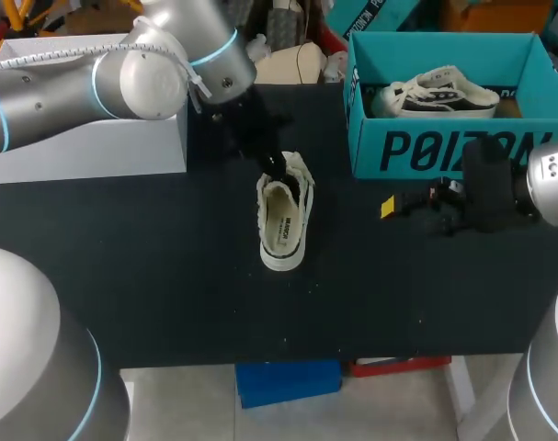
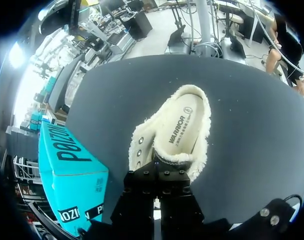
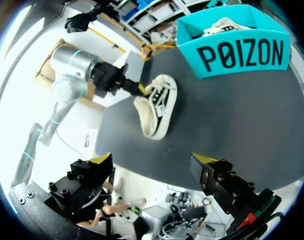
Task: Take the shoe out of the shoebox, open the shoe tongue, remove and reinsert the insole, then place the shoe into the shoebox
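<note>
- Bench [image 1: 168,276]: a dark, matte, flat top. It offers no stop or fixture, so nothing but the shoe's own weight holds it down. Judgement: a pull on the upper could drag or tip the shoe.
- White box [image 1: 85,138]: stands at the left rear of the bench, under the left arm and well apart from the work.
- Shoebox [image 1: 444,152]: teal and open-topped, at the right rear. It already holds a second shoe [image 1: 435,92] lying on its side. Judgement: room for the return is limited, and a careless drop may land on that shoe or catch the box wall.
- Shoe [image 1: 283,220]: a pale canvas low-top, out of the box and upright on its sole at mid-bench, with the opening facing up.
- Right hand [image 3: 153,161]: released, its yellow tips wide apart and nothing between them. It hovers near the shoebox front, well apart from the shoe. Judgement: the heel is unbraced while this hand stays off.
- Left hand [image 1: 277,167]: at the toe end of the opening, and appears clenched on the tongue [image 2: 167,159]. Its tips are hidden in its own wrist view. Judgement: a thin pinch on frayed cloth could slip.
- Insole [image 2: 184,122]: seated flat inside and not yet lifted.
</note>
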`<control>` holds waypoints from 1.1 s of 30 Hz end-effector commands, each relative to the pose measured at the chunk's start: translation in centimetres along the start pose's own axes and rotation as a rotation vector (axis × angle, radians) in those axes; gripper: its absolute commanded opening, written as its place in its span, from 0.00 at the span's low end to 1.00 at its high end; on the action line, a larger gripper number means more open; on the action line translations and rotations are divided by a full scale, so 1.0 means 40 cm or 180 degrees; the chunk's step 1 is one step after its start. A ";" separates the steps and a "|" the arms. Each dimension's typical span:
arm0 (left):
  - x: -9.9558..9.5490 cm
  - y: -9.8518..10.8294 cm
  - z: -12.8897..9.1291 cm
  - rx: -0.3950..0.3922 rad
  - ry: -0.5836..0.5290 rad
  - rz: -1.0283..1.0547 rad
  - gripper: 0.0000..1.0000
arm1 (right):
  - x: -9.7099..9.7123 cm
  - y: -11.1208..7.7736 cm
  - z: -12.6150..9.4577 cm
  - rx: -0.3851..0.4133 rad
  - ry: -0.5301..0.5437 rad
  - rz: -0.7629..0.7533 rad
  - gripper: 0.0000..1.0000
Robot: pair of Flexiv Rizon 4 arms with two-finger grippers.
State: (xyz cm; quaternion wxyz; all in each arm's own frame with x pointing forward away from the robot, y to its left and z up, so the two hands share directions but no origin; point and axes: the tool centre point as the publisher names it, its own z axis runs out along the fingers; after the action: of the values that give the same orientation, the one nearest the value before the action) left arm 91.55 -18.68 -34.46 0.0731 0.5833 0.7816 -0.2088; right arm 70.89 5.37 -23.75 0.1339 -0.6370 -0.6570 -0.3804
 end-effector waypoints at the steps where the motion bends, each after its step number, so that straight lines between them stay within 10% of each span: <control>1: 0.010 0.003 0.025 0.0030 0.0017 -0.0023 0.00 | 0.001 0.000 0.000 0.0001 -0.0006 0.0002 1.00; 12: 0.038 -0.007 0.037 0.0075 0.0072 -0.0084 0.00 | 0.001 0.000 0.000 0.0001 -0.0006 0.0002 1.00; 24: 0.042 -0.019 -0.111 0.0011 0.0119 0.0042 0.00 | 0.001 0.000 0.000 0.0001 -0.0006 0.0002 1.00; 33: 0.091 -0.018 -0.136 -0.0316 0.0502 0.0900 0.29 | 0.001 0.000 0.000 0.0001 -0.0006 0.0002 1.00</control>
State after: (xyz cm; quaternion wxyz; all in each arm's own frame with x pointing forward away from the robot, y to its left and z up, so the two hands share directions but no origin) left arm 91.44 -13.75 -31.24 0.0700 0.6780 0.7196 -0.1325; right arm 70.89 5.37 -23.75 0.1339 -0.6370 -0.6570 -0.3804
